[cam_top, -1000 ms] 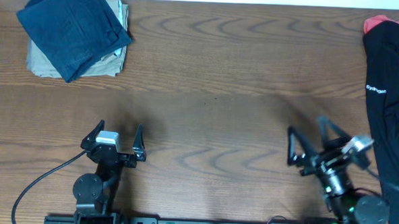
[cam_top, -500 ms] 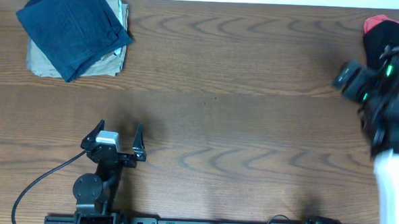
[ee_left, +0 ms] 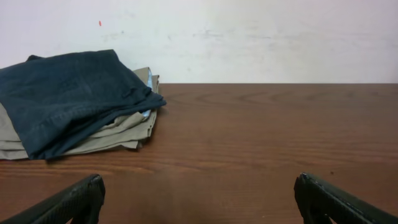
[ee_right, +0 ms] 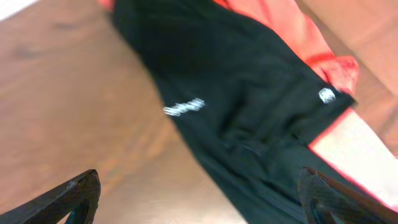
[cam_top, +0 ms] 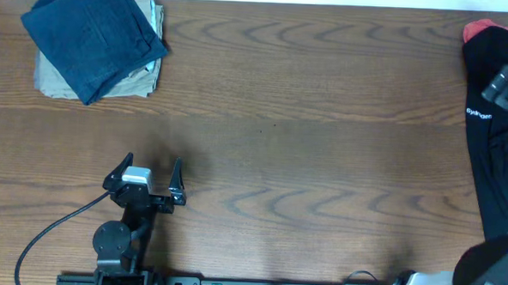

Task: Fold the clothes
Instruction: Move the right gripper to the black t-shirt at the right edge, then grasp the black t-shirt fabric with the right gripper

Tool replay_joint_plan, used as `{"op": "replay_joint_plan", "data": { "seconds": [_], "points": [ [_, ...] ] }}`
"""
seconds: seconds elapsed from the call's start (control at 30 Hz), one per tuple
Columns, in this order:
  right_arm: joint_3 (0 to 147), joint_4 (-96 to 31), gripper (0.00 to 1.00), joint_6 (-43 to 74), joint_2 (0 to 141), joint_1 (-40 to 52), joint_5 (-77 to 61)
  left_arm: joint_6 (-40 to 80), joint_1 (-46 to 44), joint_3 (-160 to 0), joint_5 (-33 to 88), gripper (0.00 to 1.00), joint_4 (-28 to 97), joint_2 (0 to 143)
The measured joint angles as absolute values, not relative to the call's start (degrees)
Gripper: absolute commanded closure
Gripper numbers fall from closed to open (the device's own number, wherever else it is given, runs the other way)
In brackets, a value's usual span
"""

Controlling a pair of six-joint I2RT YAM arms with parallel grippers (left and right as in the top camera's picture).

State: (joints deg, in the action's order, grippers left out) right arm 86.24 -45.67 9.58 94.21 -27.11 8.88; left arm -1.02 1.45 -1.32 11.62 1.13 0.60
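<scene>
The black T-shirt [cam_top: 500, 162] lies unfolded along the table's right edge, with white lettering [cam_top: 479, 113] showing. In the right wrist view the shirt [ee_right: 249, 118] fills the middle, with its lettering [ee_right: 184, 107] and a tiny round white logo [ee_right: 327, 94]. My right gripper [ee_right: 199, 202] is open and empty, held above the shirt's back half. In the overhead view only part of the right arm [cam_top: 507, 86] shows over the shirt. My left gripper [cam_top: 153, 176] is open and empty at the front left, far from the shirt; it also shows in the left wrist view [ee_left: 199, 202].
A navy blue folded garment [cam_top: 94, 34] lies on a beige folded one [cam_top: 59, 76] at the back left; both show in the left wrist view [ee_left: 68, 99]. A red garment [cam_top: 475, 30] lies under the shirt at the back right, and shows in the right wrist view [ee_right: 292, 37].
My right arm has swung from the front right up and over to the black shirt at the right edge. The left arm has not moved.
</scene>
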Motion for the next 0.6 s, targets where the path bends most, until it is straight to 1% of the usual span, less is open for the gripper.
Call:
{"op": "replay_joint_plan", "data": {
  "seconds": [0.07,0.1,0.13,0.2,0.27,0.37,0.43,0.53,0.6],
  "points": [
    [86.2,-45.7,0.11,9.9,96.3,-30.0,8.9,-1.0,1.5,-1.3,11.6,0.02,1.1,0.6],
    [86.2,-45.6,0.18,10.0,97.2,-31.1,8.9,-1.0,1.5,-1.3,11.6,0.02,1.1,0.6],
    [86.2,-45.6,0.22,10.2,98.1,-32.6,8.8,-1.0,1.5,-1.3,11.6,0.02,1.1,0.6],
    [86.2,-45.7,0.22,10.5,99.7,-34.8,8.8,-1.0,1.5,-1.3,11.6,0.02,1.1,0.6],
    [86.3,-45.8,0.16,10.8,101.3,-36.6,8.8,-1.0,1.5,-1.3,11.6,0.02,1.1,0.6],
    [86.3,-45.8,0.14,10.9,104.2,-38.2,8.5,-1.0,1.5,-1.3,11.6,0.02,1.1,0.6],
    [86.3,-45.5,0.16,10.7,106.3,-38.4,7.9,-1.0,1.5,-1.3,11.6,0.02,1.1,0.6],
    [86.3,-44.3,0.22,9.8,109.6,-38.3,6.9,-1.0,1.5,-1.3,11.6,0.02,1.1,0.6],
    [86.3,-43.4,0.3,9.4,111.2,-38.3,6.5,-1.0,1.5,-1.3,11.6,0.02,1.1,0.6]
  ]
}}
